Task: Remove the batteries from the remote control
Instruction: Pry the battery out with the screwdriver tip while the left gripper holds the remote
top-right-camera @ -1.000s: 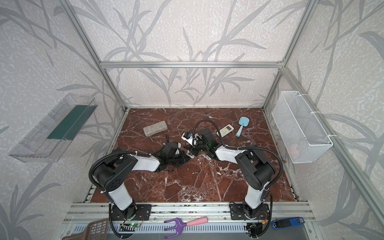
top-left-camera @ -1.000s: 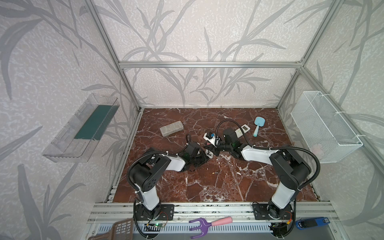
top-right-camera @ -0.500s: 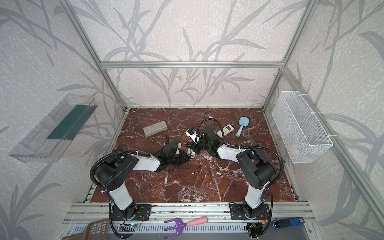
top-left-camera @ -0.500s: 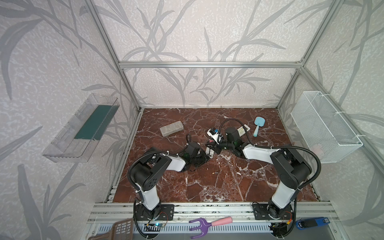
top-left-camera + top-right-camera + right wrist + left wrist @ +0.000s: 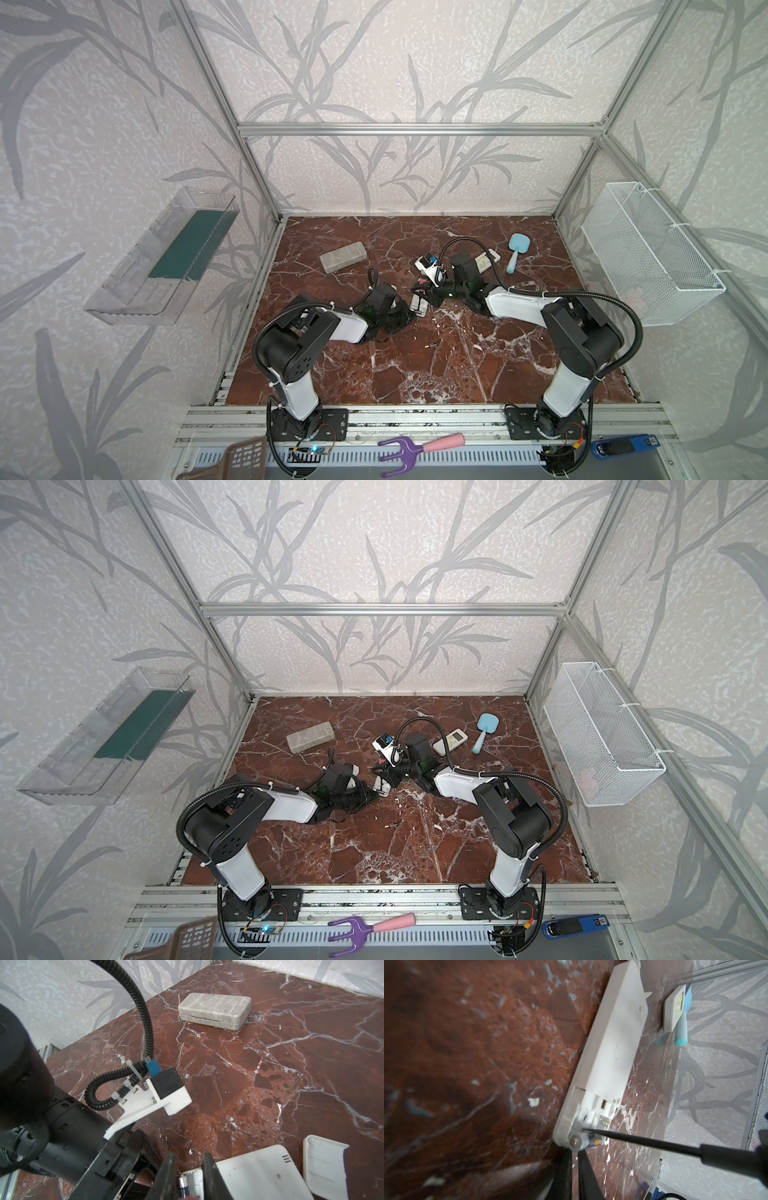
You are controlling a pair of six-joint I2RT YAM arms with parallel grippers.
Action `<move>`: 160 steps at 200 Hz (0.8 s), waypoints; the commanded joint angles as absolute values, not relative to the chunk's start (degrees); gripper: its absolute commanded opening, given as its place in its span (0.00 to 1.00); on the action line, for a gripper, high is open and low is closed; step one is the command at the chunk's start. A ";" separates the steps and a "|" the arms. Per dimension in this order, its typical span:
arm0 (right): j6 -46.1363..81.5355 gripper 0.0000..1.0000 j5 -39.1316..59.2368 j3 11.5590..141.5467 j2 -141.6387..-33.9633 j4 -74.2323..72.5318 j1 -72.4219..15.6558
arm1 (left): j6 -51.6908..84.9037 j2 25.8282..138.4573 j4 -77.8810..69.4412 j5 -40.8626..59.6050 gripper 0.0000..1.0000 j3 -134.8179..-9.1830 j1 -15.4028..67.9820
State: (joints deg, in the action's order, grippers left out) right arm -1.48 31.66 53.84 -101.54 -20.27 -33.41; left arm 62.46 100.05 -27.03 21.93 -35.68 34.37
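The right pincer [image 5: 188, 1159] is clamping a screwdriver [image 5: 643, 1142], its tip pointing beside a battery [image 5: 583, 1139] in the open bay of the remote control [image 5: 612, 1043] — the left pincer [image 5: 574, 1156] is sitting together at that end.

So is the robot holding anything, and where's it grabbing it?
The right gripper seems shut on a thin black tool poking into the remote; its grip spot is hidden. Whether the left gripper holds anything cannot be told.
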 commanded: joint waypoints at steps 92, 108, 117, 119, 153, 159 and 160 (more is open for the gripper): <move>3.67 0.00 33.84 52.13 -99.68 -22.73 -33.35 | 61.70 101.64 -28.48 20.72 0.11 -34.15 33.03; 3.66 0.00 34.01 51.77 -99.14 -22.93 -33.32 | 61.79 101.69 -28.50 20.65 0.11 -33.93 33.02; 3.69 0.00 33.97 51.70 -98.90 -22.94 -33.33 | 61.82 101.69 -28.56 20.65 0.11 -33.84 32.97; 3.67 0.00 33.94 51.69 -98.84 -22.98 -33.32 | 61.86 101.65 -28.56 20.63 0.11 -33.84 33.03; 3.50 0.00 33.75 51.46 -98.61 -22.68 -33.37 | 61.96 101.43 -28.63 20.57 0.11 -33.75 32.98; 3.50 0.00 33.75 51.42 -98.40 -22.54 -33.34 | 61.90 101.34 -28.50 20.57 0.11 -33.75 33.01; 3.51 0.00 33.75 51.42 -98.33 -22.57 -33.37 | 61.93 101.34 -28.49 20.57 0.11 -33.75 32.98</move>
